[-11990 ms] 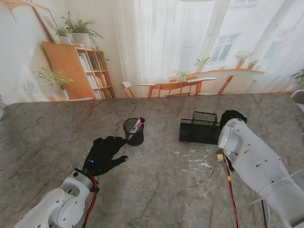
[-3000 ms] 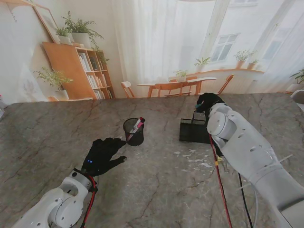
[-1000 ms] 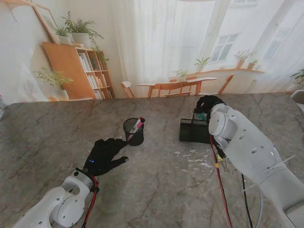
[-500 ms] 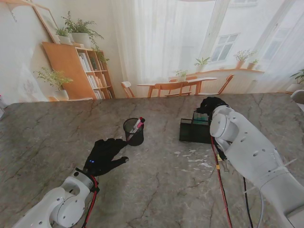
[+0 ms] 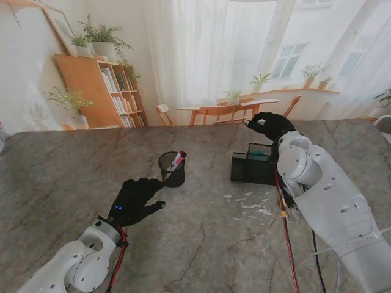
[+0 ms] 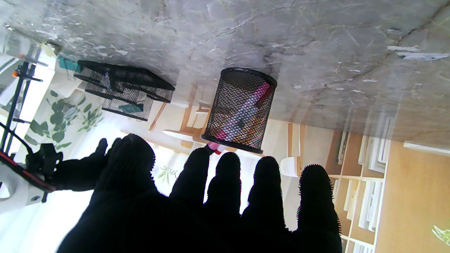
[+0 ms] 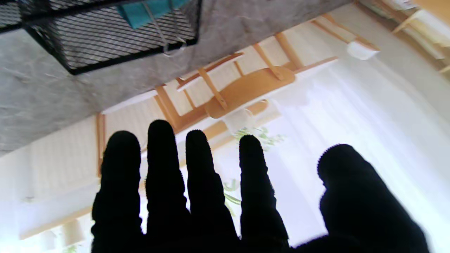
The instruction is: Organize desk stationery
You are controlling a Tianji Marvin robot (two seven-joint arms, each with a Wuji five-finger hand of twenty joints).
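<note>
A black mesh pen cup (image 5: 172,169) stands near the table's middle with a pink-and-white marker (image 5: 177,160) leaning in it; the cup (image 6: 240,109) also shows in the left wrist view. To its right sits a black mesh desk organizer (image 5: 255,167) holding a teal item (image 5: 261,155); the teal item (image 7: 147,10) lies inside the mesh tray (image 7: 105,42). My left hand (image 5: 135,199), black-gloved, is held open above the table nearer to me than the cup. My right hand (image 5: 270,126) hovers open above and beyond the organizer, fingers (image 7: 197,168) spread, holding nothing.
Small white worn patches mark the marble table (image 5: 201,244) between the organizer and me. My right forearm (image 5: 324,201) with its red cable crosses the table's right side. A printed room backdrop stands behind the far edge.
My right hand went from closed over the organizer with the teal item to raised and open beyond it; the teal item now lies in the organizer. My left hand has not moved.
</note>
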